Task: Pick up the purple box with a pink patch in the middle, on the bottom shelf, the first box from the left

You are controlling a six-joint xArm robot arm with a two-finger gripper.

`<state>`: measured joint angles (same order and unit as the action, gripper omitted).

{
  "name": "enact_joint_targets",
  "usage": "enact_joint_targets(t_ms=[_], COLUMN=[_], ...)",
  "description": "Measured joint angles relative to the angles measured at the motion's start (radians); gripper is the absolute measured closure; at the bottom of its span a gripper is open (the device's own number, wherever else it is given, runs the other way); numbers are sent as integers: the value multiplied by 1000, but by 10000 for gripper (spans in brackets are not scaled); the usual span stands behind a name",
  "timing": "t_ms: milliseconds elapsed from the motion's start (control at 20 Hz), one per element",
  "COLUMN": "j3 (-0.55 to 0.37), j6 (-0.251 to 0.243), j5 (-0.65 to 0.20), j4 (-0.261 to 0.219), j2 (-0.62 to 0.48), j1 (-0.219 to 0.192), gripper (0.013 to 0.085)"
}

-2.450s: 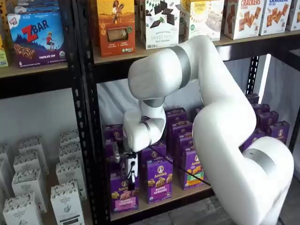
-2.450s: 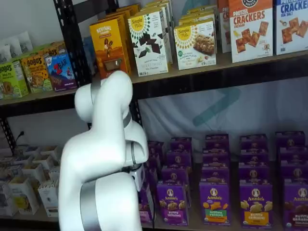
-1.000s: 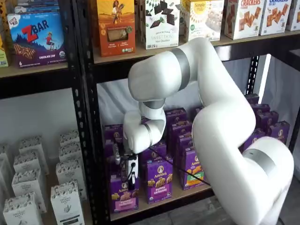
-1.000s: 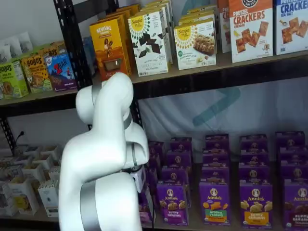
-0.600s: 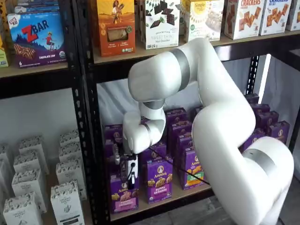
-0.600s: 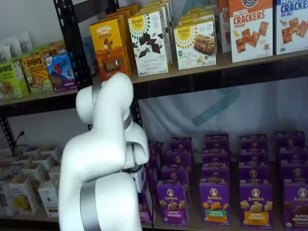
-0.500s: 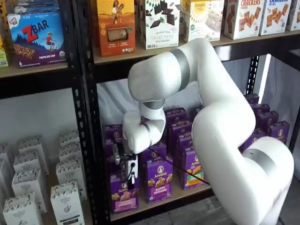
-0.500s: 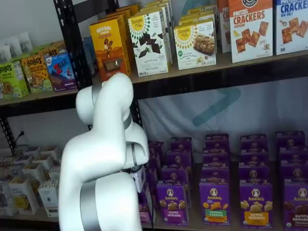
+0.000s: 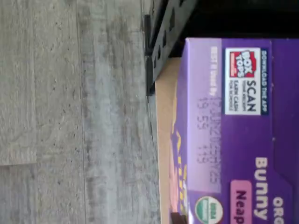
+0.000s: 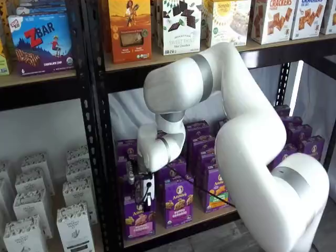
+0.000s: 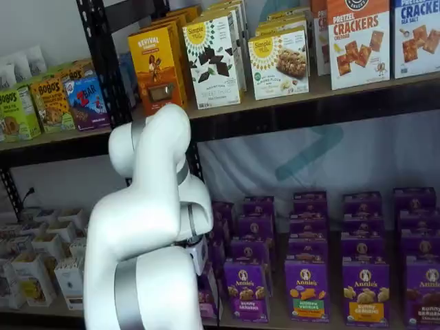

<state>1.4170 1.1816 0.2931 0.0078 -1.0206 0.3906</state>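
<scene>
The purple box (image 10: 139,223) with its pink band stands at the left end of the bottom shelf (image 10: 207,216), close to the black upright. My gripper (image 10: 142,202) comes down from above and its black fingers are shut on the box's top edge. The wrist view shows the box's top (image 9: 233,140) from close up, with a pink patch and a printed date, and the tan shelf board (image 9: 166,116) beside it. In a shelf view the white arm (image 11: 148,227) hides the gripper, and only a sliver of the purple box (image 11: 206,297) shows.
More purple cartons (image 10: 177,202) stand right beside and behind the box. The black perforated upright (image 10: 102,157) is just left of it. White cartons (image 10: 73,220) fill the neighbouring bay. The upper shelf (image 10: 157,60) is behind the arm. Grey floor (image 9: 70,116) lies below the black rail (image 9: 161,42).
The fingers have closed on the purple box's top. The arm and the box have barely moved.
</scene>
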Motion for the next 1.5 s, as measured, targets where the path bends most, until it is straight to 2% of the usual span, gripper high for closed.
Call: enact_joint_targets(t_ms=[100,250,550,800,1050,1250,1500], j3=[-2,-14,-79,-176,-292,-393,-521], j6=[-4,15,-7,53,93,48,51], j5=[8,10,29,58,65,79,91], j4=[-5,21,6,82,130,76,69], j2=[4,13,67,153,256,356,489], j1=[0,4,14,25,30,23,13], gripper=[690,690,690,690,690,690,690])
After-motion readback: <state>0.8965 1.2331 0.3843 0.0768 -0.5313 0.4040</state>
